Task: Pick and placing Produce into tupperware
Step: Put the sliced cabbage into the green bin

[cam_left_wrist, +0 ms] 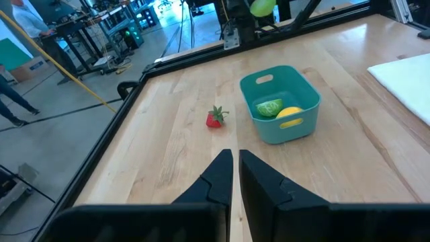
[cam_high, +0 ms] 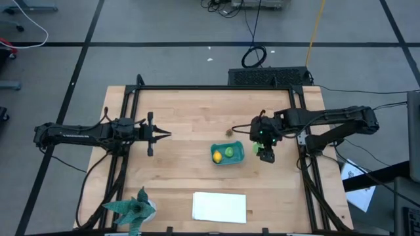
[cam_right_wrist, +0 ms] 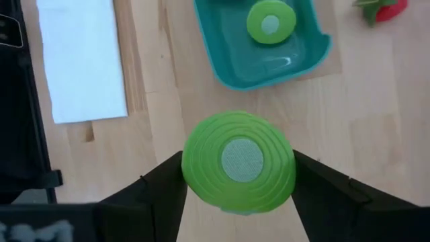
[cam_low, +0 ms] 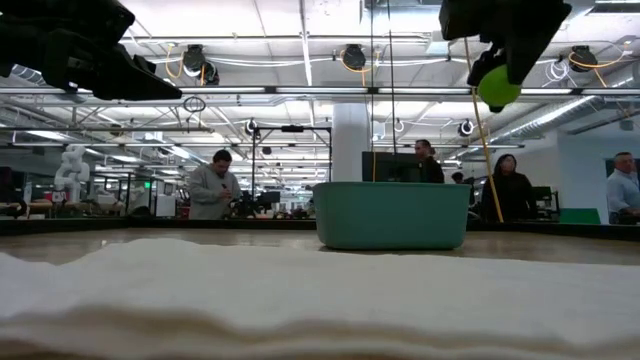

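Wooden tabletop (cam_high: 177,118): I'm pinching a green piece (cam_right_wrist: 238,161) in the right gripper (cam_right_wrist: 238,185), frame center, lining up the tub (cam_right_wrist: 228,64); left gripper (cam_left_wrist: 234,168) idling, fingers pressed together.

The left gripper (cam_left_wrist: 235,176) shows its two dark fingers pressed almost together over the wooden table (cam_left_wrist: 168,107). Ahead sits the teal tub (cam_left_wrist: 279,104), holding a green piece (cam_left_wrist: 270,107) and a yellow piece (cam_left_wrist: 289,112) side by side. A small red strawberry-like piece (cam_left_wrist: 214,118) lies on the wood just beside the tub, and a white sheet (cam_left_wrist: 403,74) lies farther off.
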